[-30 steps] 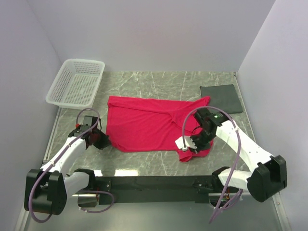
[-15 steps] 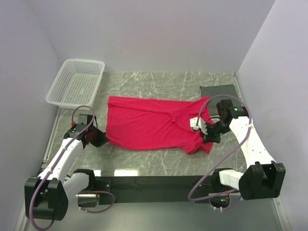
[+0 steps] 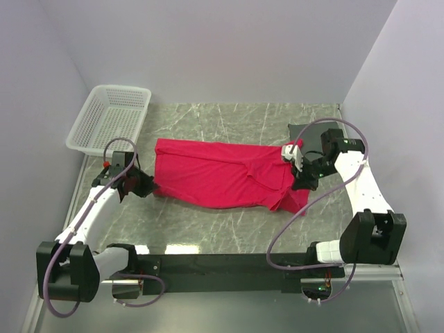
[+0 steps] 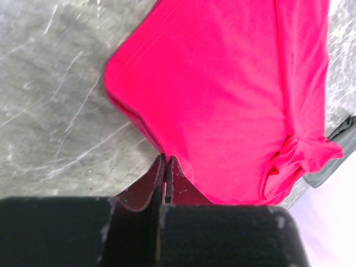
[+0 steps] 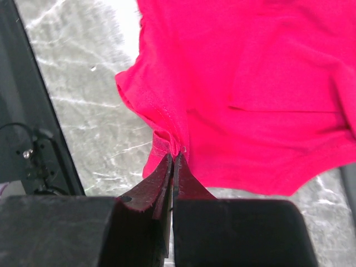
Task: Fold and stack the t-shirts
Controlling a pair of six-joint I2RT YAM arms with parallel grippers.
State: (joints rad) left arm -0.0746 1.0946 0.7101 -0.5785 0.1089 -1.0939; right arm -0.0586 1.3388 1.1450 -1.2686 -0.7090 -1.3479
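Since the left end effector and right end effector each pinch an edge of the t-shirt, spread between them on the desk, I'd lift both evenly, fabric taut, no jerks.

Bright, even light from overhead, barely any shadows. The desk has white glare streaks in the 2 wrist views, blown out in spots. The red t-shirt looks oversaturated, folds hard to read. Top view's slightly soft.

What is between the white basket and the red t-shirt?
Grey tabletop and the left end effector lie between the basket and the t-shirt, as the top view shows.
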